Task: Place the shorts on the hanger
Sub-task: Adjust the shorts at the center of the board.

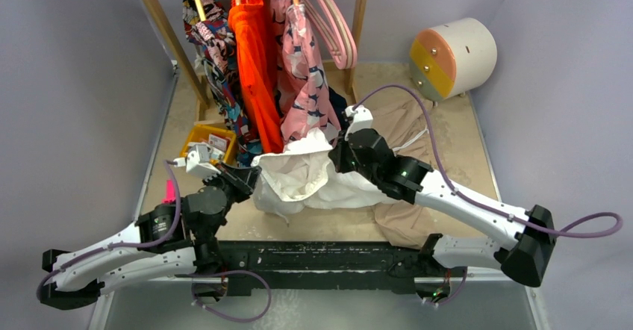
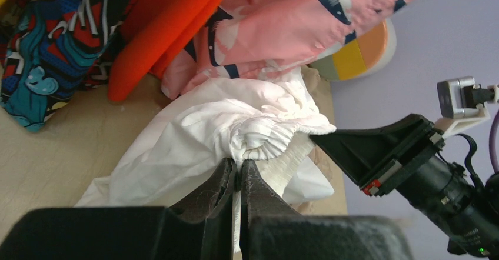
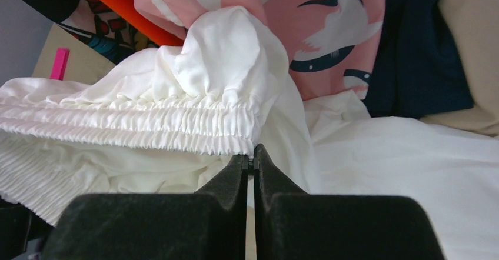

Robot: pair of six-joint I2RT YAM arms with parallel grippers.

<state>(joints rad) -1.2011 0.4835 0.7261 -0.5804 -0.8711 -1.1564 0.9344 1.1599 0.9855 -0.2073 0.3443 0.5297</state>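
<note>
Left gripper (image 2: 238,172) and right gripper (image 3: 251,157) each clamp the waistband of the shorts (image 1: 302,183), spread between them over the table (image 1: 183,117), just near of the hanging pink garment (image 1: 302,83).

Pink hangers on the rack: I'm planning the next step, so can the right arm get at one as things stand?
Probably not yet. The right end effector is shut on the shorts, and the pink hangers hang farther back, beside the pink patterned garment.

Beige table (image 1: 336,222) carries a tan garment (image 1: 399,222), yellow bin (image 1: 209,134), pink clip (image 1: 169,190), cream drum (image 1: 453,57)
</note>
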